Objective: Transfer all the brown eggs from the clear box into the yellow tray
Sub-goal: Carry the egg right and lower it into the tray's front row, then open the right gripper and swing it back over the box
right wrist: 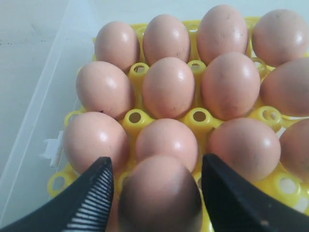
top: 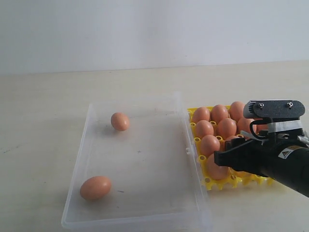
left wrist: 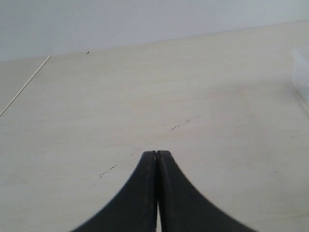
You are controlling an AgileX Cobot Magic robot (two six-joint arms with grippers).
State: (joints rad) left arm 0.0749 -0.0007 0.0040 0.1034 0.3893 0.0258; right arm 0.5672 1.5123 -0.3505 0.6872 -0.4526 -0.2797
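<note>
Your right gripper (right wrist: pixel 155 164) stands wide astride a brown egg (right wrist: pixel 159 198) at the lower edge of the yellow tray (right wrist: pixel 199 116), jaws seemingly just clear so it can settle into its cup. Thirteen eggs show there. Two lie in the clear box (top: pixel 193 145) (upper left (top: pixel 120 121), lower left (top: pixel 95 187)). Your left gripper (left wrist: pixel 157 155) is closed, idle over bare worktop (left wrist: pixel 145 87).

Brown eggs (right wrist: pixel 168 87) smooth, matt shells; yellow tray (right wrist: pixel 145 122) glossy plastic; clear box (top: pixel 145 159) transparent plastic.

One clear box (top: pixel 145 159), one yellow tray (top: pixel 235 181), at least fifteen brown eggs (top: pixel 95 187)
</note>
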